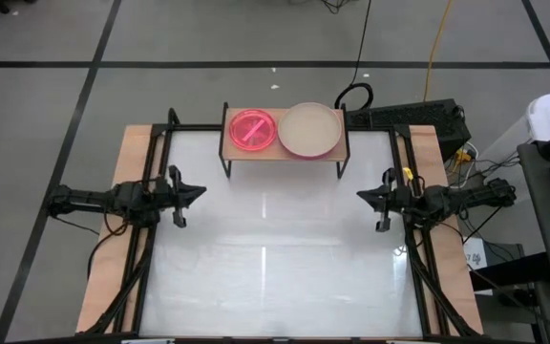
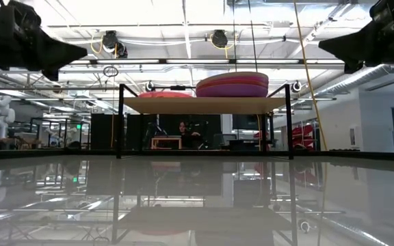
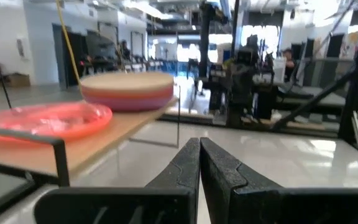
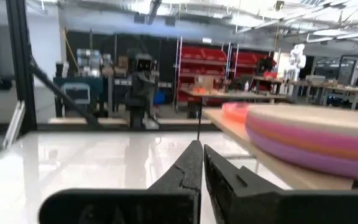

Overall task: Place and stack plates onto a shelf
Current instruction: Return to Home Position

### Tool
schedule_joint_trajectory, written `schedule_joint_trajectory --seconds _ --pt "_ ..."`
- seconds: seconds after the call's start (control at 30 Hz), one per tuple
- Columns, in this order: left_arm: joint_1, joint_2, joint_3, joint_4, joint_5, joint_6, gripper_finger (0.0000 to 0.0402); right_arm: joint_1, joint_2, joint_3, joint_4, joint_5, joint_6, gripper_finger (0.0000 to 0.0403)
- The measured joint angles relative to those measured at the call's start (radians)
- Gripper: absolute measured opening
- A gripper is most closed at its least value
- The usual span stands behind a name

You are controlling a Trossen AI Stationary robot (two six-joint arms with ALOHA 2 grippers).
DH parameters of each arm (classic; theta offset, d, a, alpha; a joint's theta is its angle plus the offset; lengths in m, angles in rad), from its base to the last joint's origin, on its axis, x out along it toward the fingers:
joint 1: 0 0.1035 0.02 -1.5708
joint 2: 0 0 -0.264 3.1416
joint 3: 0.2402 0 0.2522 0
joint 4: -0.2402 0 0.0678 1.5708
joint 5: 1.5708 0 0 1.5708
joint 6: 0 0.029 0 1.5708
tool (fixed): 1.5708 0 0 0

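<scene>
Both hands empty, fingers pressed together: left hand (image 1: pixel 201 191) over the table's (image 1: pixel 275 272) left side, right hand (image 1: pixel 360 196) over its right, each well apart from the shelf (image 1: pixel 283 156). The shelf, at the table's far edge, carries a small pink plate (image 1: pixel 253 129) on its left half and a stack of large plates (image 1: pixel 309 129), beige on top, on its right. Risk judged low: the stack sits close to the shelf's right end and could slide if an arm moving home clips a shelf leg.
</scene>
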Motion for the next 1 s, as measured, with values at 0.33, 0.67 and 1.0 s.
schedule_joint_trajectory --seconds 0.33,0.67,1.0 --pt "-0.001 0.002 0.002 -0.074 0.058 -0.074 0.0019 0.0 0.006 -0.001 -0.104 -0.001 0.026 0.0004" --pt "-0.001 0.002 0.001 -0.066 0.056 0.065 0.0019 0.0 0.008 -0.002 -0.066 0.0 0.026 0.0004" --pt "-0.001 0.002 0.001 -0.062 0.056 0.06 0.0019 0.0 0.008 -0.002 -0.058 0.0 0.026 0.0004"
